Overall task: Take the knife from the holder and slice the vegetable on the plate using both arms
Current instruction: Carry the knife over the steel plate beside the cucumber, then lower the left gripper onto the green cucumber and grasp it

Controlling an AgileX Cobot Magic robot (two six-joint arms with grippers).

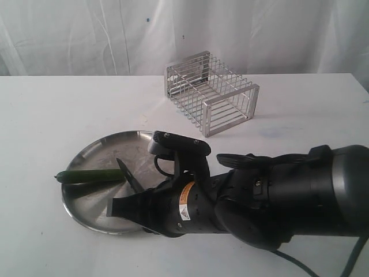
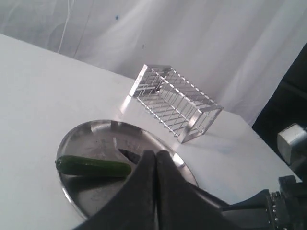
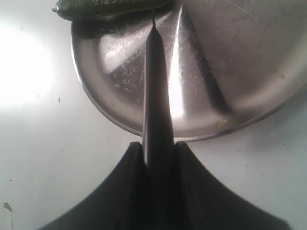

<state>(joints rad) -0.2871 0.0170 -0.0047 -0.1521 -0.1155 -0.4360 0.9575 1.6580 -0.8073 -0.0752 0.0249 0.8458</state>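
Steel wire forms the holder (image 1: 213, 92), which we see on the white table (image 1: 46, 115) well behind the plate (image 1: 98, 144) and apart from everything else. A pale cloth (image 1: 86, 34) hangs at the back.

The vegetable (image 1: 89, 176) lies across the plate's left side, and one end pokes out over the rim.

The right gripper (image 3: 158, 146) is clamped on the knife (image 3: 157, 86), one finger on each side. The dark blade reaches out over the plate toward the vegetable. Its tip sits just beside the vegetable's flank, and we cannot tell whether the two touch.

From the exterior camera, the right arm (image 1: 277, 196) fills the foreground. It hides the plate's near right edge and part of the table.

The left gripper (image 2: 154, 177) has its fingers pressed together with nothing between them. It hangs well above the table, away from the plate and the vegetable. Nothing lies between plate and holder but bare table.
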